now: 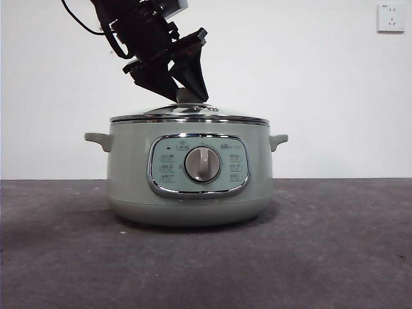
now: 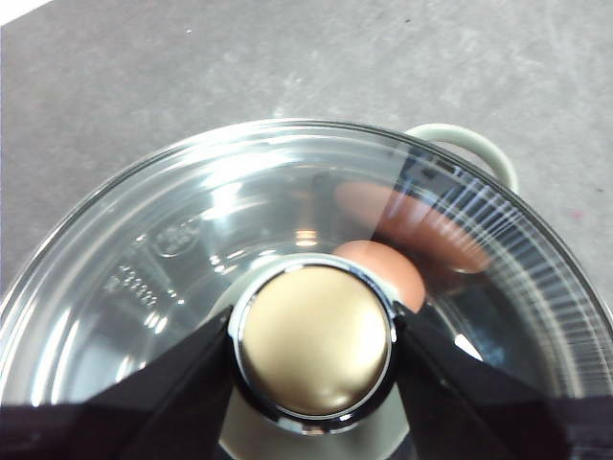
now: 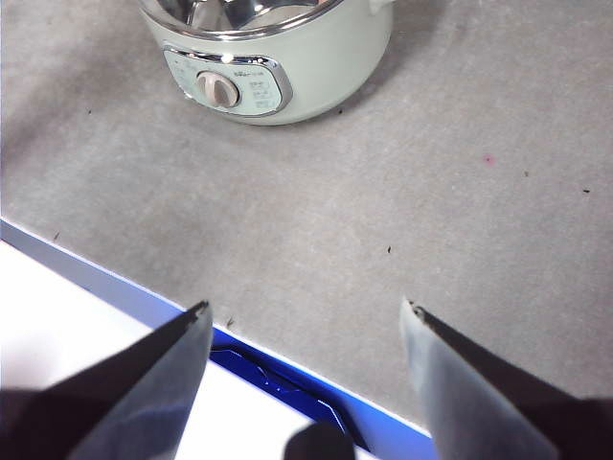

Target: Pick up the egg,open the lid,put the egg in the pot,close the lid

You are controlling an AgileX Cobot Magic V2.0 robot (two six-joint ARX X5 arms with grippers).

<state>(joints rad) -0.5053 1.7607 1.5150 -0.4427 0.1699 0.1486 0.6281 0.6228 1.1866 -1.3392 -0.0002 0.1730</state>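
Observation:
The sage-green pot [image 1: 129, 174] stands in the middle of the grey table, and the glass lid [image 1: 193, 114] lies flat on its rim. My left gripper [image 1: 187, 96] comes down from the upper left onto the lid's knob. In the left wrist view the gripper [image 2: 314, 340] has a black jaw pressed against each side of the round knob [image 2: 314, 326]. Through the lid's glass [image 2: 172, 249] the brown-orange egg [image 2: 395, 270] lies inside the pot, beside the knob. My right gripper [image 3: 306, 321] is open and empty, well back from the pot [image 3: 287, 77] over the table's near edge.
The pot's control panel and silver dial [image 1: 202, 164] face the front camera, with a small handle [image 1: 278, 140] on each side. A wall socket [image 1: 391, 17] sits at the top right. A blue strip [image 3: 287, 383] borders the table's near edge under my right gripper.

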